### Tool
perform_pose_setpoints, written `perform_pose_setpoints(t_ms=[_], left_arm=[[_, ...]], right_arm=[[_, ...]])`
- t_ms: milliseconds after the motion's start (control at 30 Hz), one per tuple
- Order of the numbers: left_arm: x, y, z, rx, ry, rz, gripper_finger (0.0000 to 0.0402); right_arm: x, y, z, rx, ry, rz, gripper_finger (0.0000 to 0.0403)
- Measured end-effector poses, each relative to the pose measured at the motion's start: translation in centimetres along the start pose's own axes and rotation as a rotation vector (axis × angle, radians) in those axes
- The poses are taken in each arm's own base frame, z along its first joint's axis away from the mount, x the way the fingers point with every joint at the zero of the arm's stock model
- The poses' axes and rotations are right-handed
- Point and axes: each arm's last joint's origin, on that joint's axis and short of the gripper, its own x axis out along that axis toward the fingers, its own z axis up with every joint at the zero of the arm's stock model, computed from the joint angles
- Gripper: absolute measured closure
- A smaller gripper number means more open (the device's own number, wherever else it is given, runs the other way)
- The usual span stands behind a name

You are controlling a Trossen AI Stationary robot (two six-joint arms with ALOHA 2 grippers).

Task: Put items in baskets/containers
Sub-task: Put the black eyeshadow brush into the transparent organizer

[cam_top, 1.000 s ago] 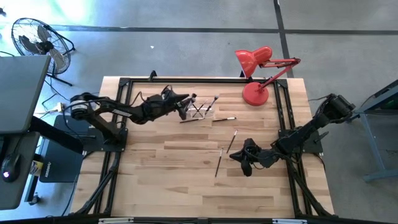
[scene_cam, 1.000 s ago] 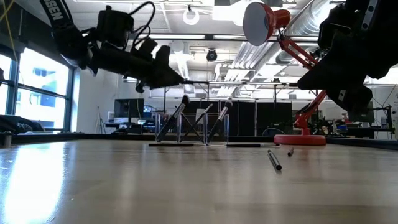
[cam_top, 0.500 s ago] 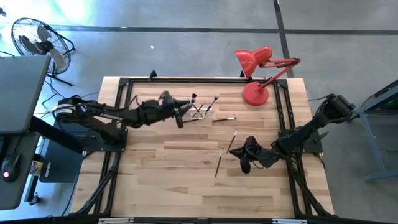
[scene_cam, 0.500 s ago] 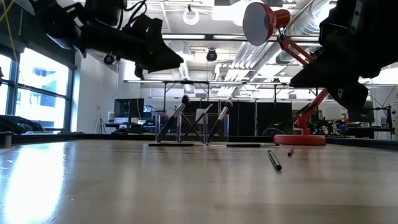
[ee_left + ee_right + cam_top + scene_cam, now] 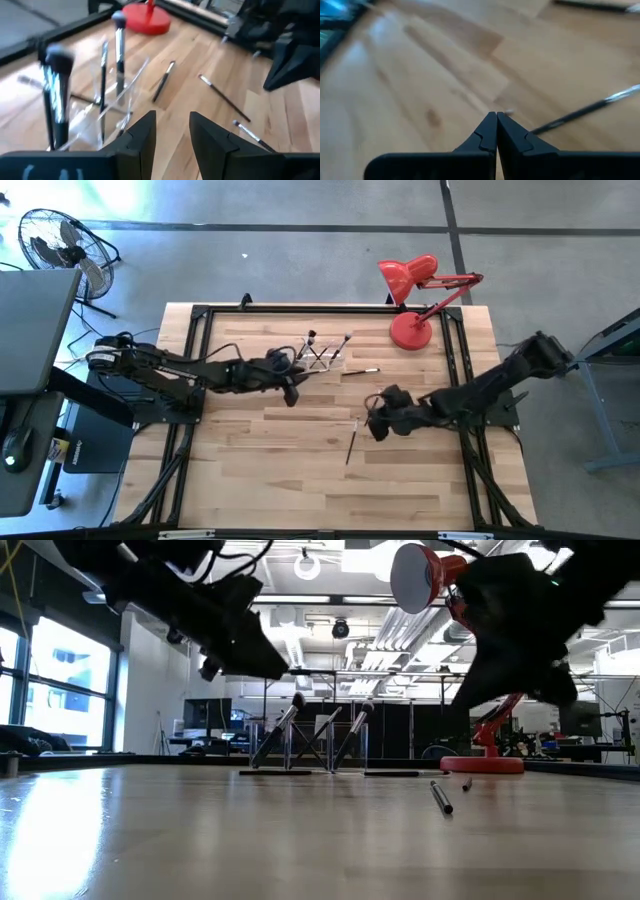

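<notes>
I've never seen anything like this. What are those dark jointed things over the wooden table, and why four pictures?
They are two robot arms, each ending in a two-finger claw. One picture looks straight down from above, one looks level across the table, and two come from small cameras on the arms' wrists.

The left claw hangs open and empty near a clear holder in which a few makeup brushes stand. The right claw is shut, with nothing seen between its fingers, low over a loose brush lying on the wood. More loose brushes lie nearby, one beside the holder. A red desk lamp stands at the far edge. The job is tidying the brushes into the holder.
</notes>
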Motion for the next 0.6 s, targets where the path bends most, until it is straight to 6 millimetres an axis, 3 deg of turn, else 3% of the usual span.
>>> perform_pose_setpoints(t_ms=[300,600], left_arm=[[-0.1,0.4,-1.2,0.020,0.142,-0.005,0.0285],[-0.2,0.4,-1.9,0.033,0.227,-0.043,0.0285]], right_arm=[[-0.5,2.6,4.8,0.062,0.132,-0.351,0.0403],[3.6,5.9,5.6,0.081,0.303,-0.681,0.0403]])
